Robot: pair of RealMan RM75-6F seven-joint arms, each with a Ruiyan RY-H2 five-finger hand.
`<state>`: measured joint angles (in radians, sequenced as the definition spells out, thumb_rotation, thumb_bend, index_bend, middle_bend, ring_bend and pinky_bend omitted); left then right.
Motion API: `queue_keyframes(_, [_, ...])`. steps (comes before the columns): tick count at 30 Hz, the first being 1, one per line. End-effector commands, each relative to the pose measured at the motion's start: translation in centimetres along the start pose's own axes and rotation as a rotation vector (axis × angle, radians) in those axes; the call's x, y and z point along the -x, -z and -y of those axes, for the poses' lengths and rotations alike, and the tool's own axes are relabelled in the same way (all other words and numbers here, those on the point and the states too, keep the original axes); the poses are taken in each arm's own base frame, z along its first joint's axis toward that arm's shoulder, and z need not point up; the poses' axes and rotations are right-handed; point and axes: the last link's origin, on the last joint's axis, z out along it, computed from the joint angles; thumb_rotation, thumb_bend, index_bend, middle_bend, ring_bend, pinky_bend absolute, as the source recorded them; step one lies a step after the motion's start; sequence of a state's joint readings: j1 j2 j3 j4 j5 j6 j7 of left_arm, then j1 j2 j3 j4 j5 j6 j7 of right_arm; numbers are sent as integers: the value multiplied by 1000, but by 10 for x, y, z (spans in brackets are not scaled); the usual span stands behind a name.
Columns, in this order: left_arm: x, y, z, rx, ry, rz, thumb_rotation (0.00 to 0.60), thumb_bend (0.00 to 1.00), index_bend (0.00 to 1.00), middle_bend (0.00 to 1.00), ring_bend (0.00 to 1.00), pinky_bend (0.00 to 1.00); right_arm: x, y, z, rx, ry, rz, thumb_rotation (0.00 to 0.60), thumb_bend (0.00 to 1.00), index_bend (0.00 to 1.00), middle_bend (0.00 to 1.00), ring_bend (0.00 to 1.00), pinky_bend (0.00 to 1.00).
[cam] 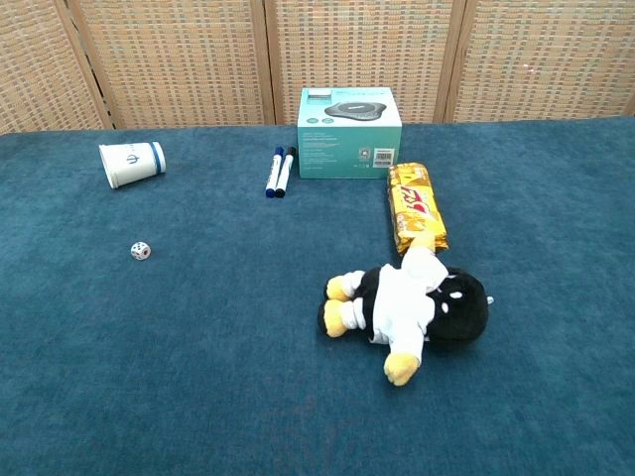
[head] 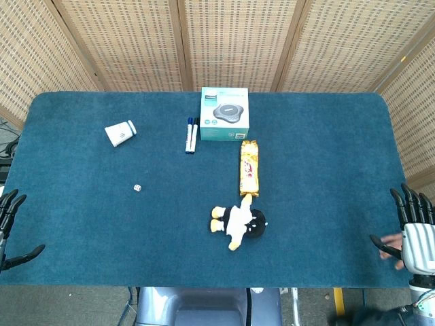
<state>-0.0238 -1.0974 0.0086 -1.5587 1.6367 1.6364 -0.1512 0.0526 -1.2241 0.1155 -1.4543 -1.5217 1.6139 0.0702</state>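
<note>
Both our hands, left hand (head: pixel 12 227) and right hand (head: pixel 413 234), hover with fingers spread, grasping nothing; nearest, the plush penguin (head: pixel 239 224) looks soft, light; we judge its body squeezable.

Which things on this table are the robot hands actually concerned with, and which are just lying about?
In hand (nearest, none touched):
- die, closest to the open left robot hand at the table edge
- stuffed toy, closest to the open right robot hand

Lying about:
- snack bar
- box
- two markers
- paper cup, on its side
</note>
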Motion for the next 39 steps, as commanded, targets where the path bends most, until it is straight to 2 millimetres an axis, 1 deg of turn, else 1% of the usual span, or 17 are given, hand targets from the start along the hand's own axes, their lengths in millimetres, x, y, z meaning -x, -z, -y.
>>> queue_keyframes(1, [1,0,0,0,1,3,600,0,0,0,0,0,0,0,0,0,-1,2,600,0,0,0,0,0])
queue_keyframes(7, [3,-4,1,0,-4,16,600,0,0,0,0,0,0,0,-1,4,-3,8,600,0,0,0,0,0])
queue_keyframes(9, [6,-9,0,8,-15,29,600,0,0,0,0,0,-1,0,-1,4,-5,6,600,0,0,0,0,0])
queue_keyframes(12, [11,-24,-4,25,-32,40,600,0,0,0,0,0,-2,0,-1,5,-4,4,600,0,0,0,0,0])
queue_keyframes(13, [16,-37,-9,52,-49,54,600,0,0,0,0,0,-1,0,-1,6,-5,6,600,0,0,0,0,0])
queue_keyframes(14, [18,-44,-12,63,-56,65,600,0,0,0,0,0,-1,0,-1,7,-5,7,600,0,0,0,0,0])
queue_keyframes(15, [26,-63,-19,90,-76,100,600,4,0,0,0,0,-1,-1,-2,11,-6,10,600,0,0,0,0,0])
queue_keyframes(17, [35,-90,-33,132,-104,148,600,33,6,0,0,0,-1,-3,-3,18,-8,14,600,0,0,0,0,0])
queue_keyframes(18, [38,-98,-37,145,-112,162,600,64,36,0,0,0,-1,-3,-4,20,-9,15,600,0,0,0,0,0])
queue_keyframes(19, [44,-110,-44,171,-123,186,600,97,88,0,0,0,-1,-4,-4,24,-8,16,600,0,0,0,0,0])
queue_keyframes(21, [54,-128,-54,199,-134,220,600,136,186,0,0,0,-1,-4,-5,26,-8,19,600,0,0,0,0,0])
queue_keyframes(22, [63,-139,-60,210,-134,249,600,151,226,0,0,0,-1,-4,-6,27,-8,20,600,0,0,0,0,0])
queue_keyframes(26, [90,-169,-75,224,-146,329,600,175,282,0,0,0,0,-6,-7,32,-10,26,600,0,0,0,0,0])
queue_keyframes(28, [102,-180,-81,228,-164,348,600,217,306,0,0,0,0,-7,-8,36,-13,28,600,0,0,0,0,0])
queue_keyframes(31, [119,-191,-88,228,-165,379,600,281,334,0,0,0,0,-8,-10,41,-16,33,600,0,0,0,0,0])
queue_keyframes(36, [135,-205,-96,221,-194,390,600,319,351,0,0,0,2,-10,-13,51,-17,46,600,0,0,0,0,0])
queue_keyframes(39, [144,-211,-101,215,-210,402,600,321,361,0,0,0,4,-11,-14,51,-15,52,600,0,0,0,0,0])
